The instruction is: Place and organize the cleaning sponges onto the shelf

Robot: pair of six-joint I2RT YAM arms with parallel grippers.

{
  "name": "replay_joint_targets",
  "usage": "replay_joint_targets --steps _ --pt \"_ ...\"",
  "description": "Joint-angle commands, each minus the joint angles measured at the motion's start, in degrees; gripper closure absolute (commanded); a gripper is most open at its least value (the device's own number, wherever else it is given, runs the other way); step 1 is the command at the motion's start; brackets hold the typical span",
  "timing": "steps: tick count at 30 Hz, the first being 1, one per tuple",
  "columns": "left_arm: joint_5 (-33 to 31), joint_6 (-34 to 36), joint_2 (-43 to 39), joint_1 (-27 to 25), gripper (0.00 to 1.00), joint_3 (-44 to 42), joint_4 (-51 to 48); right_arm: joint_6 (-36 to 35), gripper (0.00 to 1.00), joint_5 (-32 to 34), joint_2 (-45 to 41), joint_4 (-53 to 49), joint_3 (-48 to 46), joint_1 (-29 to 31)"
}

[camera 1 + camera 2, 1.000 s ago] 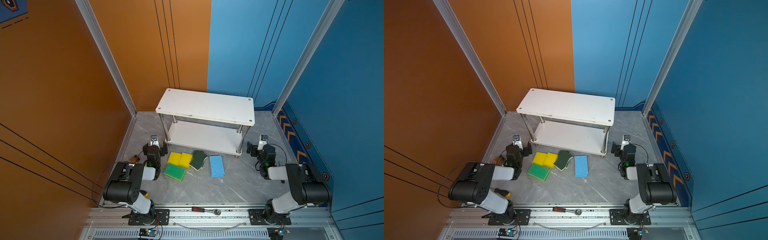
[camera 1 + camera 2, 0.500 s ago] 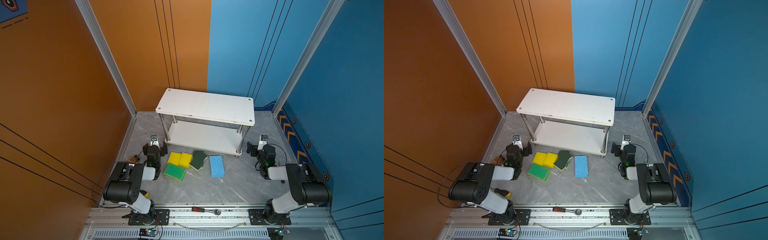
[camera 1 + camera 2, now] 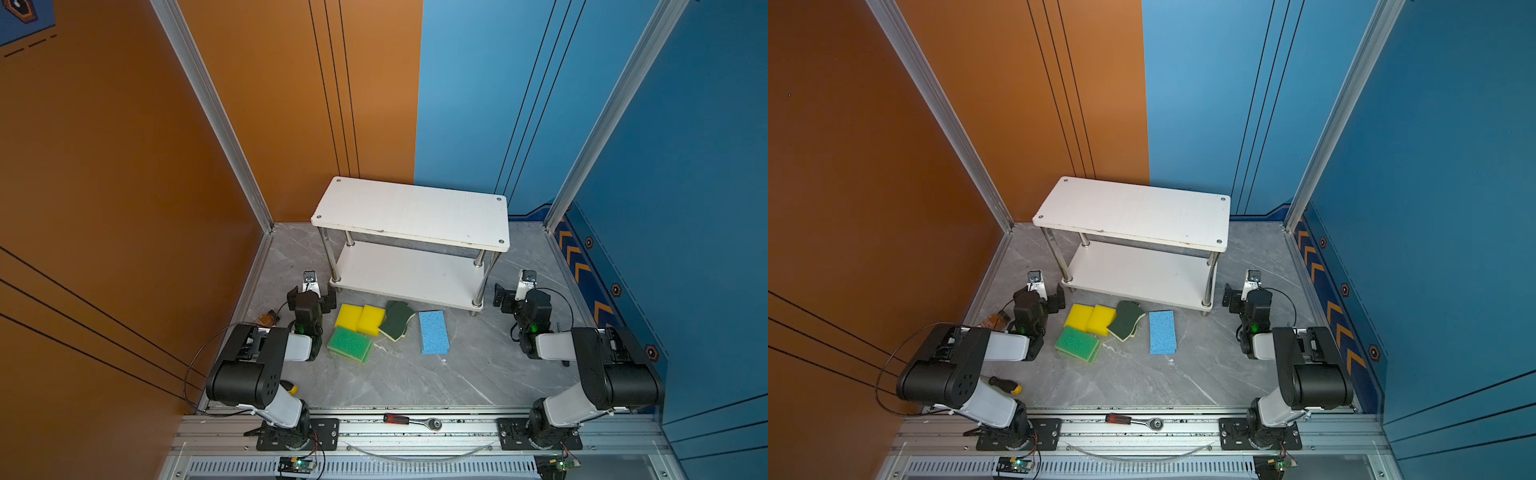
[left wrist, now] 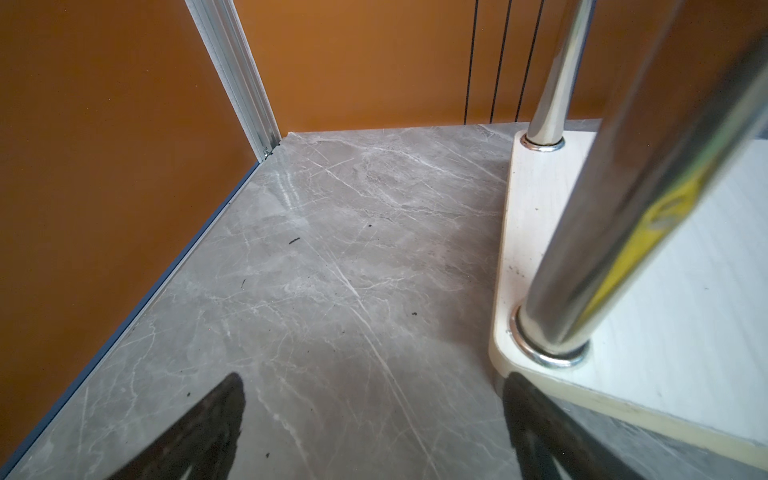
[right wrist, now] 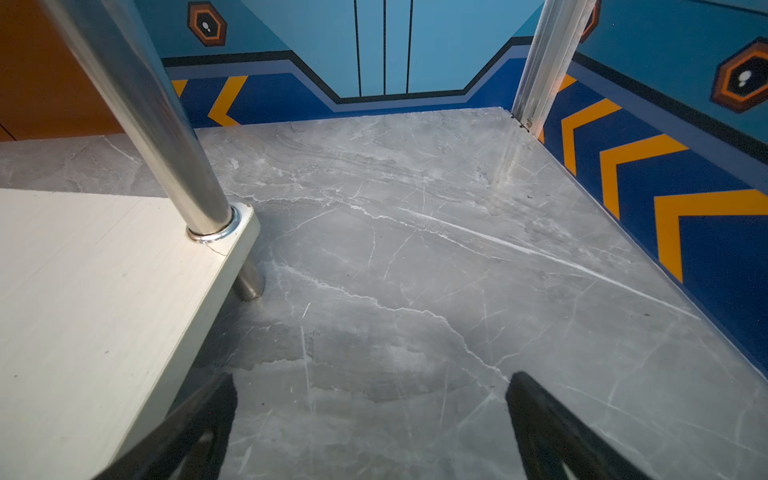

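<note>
Cleaning sponges (image 3: 359,319) clustered on the grey worktop (image 3: 415,382) just in front of the shelf (image 3: 415,216): yellow, green-topped, dark green, blue; none on either white board. Left pincer (image 3: 311,297) gaping wide and empty beside the shelf's front left post (image 3: 330,259); right pincer (image 3: 517,298) likewise spread and empty off the shelf's right end. Possible trouble: clipping a metal post while swinging toward the sponges and shoving the shelf; pinching two stacked sponges at once; squashing soft foam and losing the grip.
</note>
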Motion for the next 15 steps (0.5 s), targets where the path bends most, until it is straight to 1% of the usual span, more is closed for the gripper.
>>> replay_joint_targets --steps 1,15 --pt "-0.35 1.07 0.62 -0.30 0.02 -0.91 1.43 0.21 0.00 1.30 0.28 0.11 0.56 0.43" --pt "-0.12 0.84 0.79 0.11 0.02 -0.51 1.22 0.41 0.00 0.48 0.37 0.02 0.66 0.08"
